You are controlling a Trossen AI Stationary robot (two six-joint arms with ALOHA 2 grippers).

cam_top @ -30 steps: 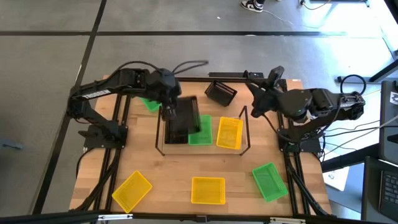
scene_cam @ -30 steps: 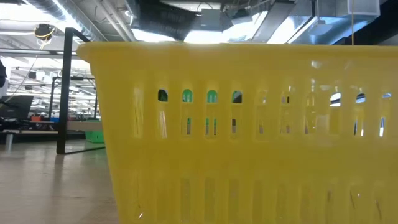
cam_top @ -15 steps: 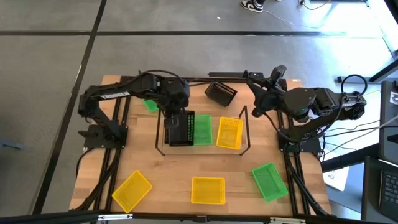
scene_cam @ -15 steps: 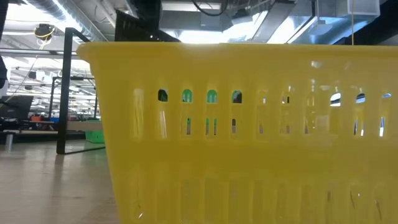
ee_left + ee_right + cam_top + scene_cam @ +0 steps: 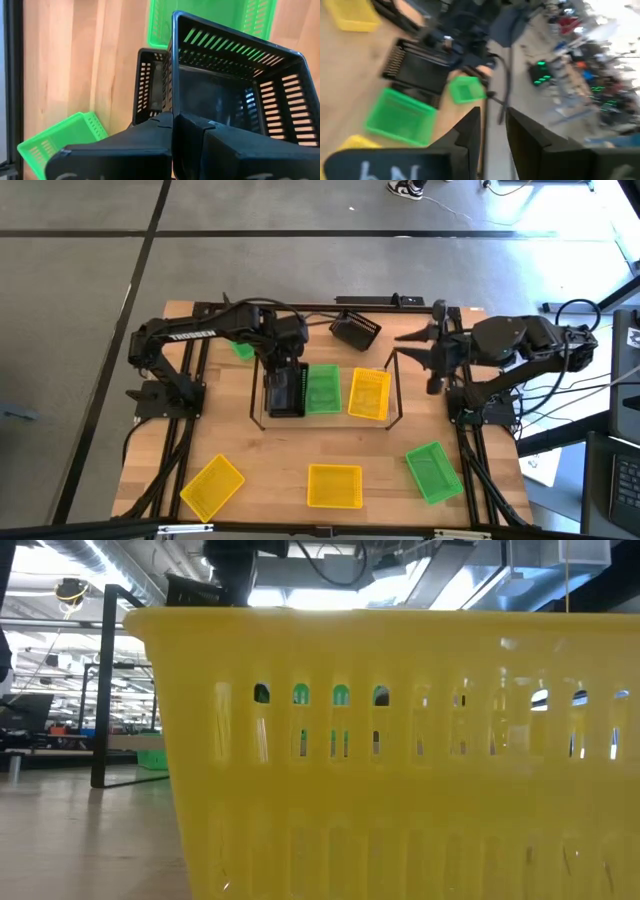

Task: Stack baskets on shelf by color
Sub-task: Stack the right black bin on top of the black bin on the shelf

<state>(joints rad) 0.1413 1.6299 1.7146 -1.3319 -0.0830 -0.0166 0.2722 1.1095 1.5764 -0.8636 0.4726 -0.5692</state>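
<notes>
My left gripper (image 5: 283, 368) is over the left section of the shelf (image 5: 397, 395), shut on a black basket (image 5: 283, 392). A second black basket (image 5: 150, 85) lies under it in that section. A green basket (image 5: 322, 388) fills the middle section and a yellow one (image 5: 369, 393) the right section. My right gripper (image 5: 403, 338) hangs open above the table to the right of the shelf, pointing left and touching nothing. In the low view a yellow basket (image 5: 400, 760) fills the picture, with the left gripper (image 5: 230, 560) above it. My left gripper holds the black basket by the rim of one end wall (image 5: 172, 107), with one finger inside (image 5: 200, 131) and one outside (image 5: 150, 131). The fingers come from above, pointing down. The basket hangs below them, mouth up, over the lower black basket; whether the two touch I cannot tell.
A black basket (image 5: 355, 330) lies tipped at the far edge, and a green one (image 5: 241, 347) lies behind the left arm. Two yellow baskets (image 5: 212, 485) (image 5: 334, 485) and a green one (image 5: 434, 471) lie along the near edge. A black metal frame (image 5: 200, 310) surrounds the tabletop.
My left gripper has carried the black basket down and slightly toward the table's left, over the shelf's left section above the other black basket. My right arm has swung from pointing toward the far edge to pointing left, and its wrist view is blurred by motion.
</notes>
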